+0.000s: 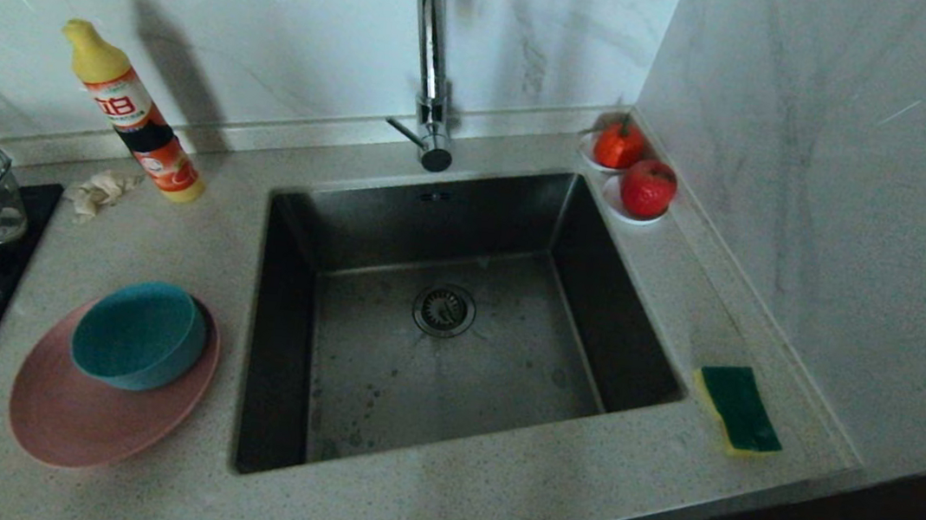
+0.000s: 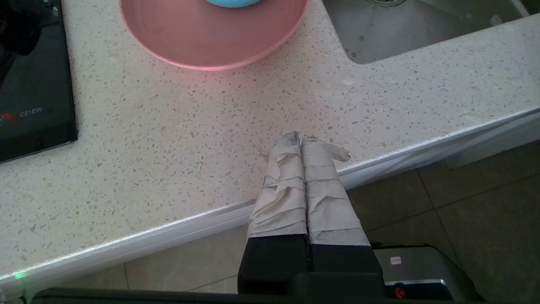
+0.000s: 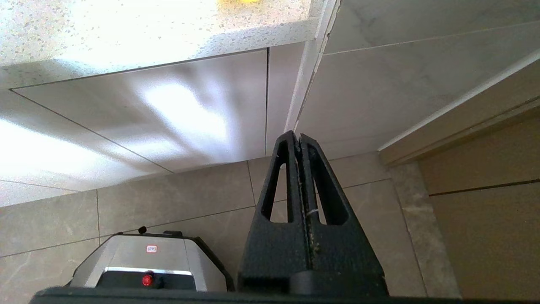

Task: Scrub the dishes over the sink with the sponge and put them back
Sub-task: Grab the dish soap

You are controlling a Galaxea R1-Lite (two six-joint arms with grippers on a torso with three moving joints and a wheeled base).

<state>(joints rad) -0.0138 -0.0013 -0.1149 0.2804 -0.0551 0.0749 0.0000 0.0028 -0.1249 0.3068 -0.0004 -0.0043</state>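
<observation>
Both grippers, left (image 2: 301, 137) and right (image 3: 298, 135), are clenched empty; the soft, light sponge (image 1: 740, 409) likely squeezes easily across its long sides.

Teal bowl (image 1: 139, 334), pink plate (image 1: 87, 418), yellow-and-green sponge (image 1: 740, 408), speckled countertop (image 1: 488, 498).

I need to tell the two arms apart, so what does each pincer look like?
Left pincer: two long tapering fingers wrapped in wrinkled pale tape, black at the base. Right pincer: bare black fingers, triangular, each with a long cut-out slot.
</observation>
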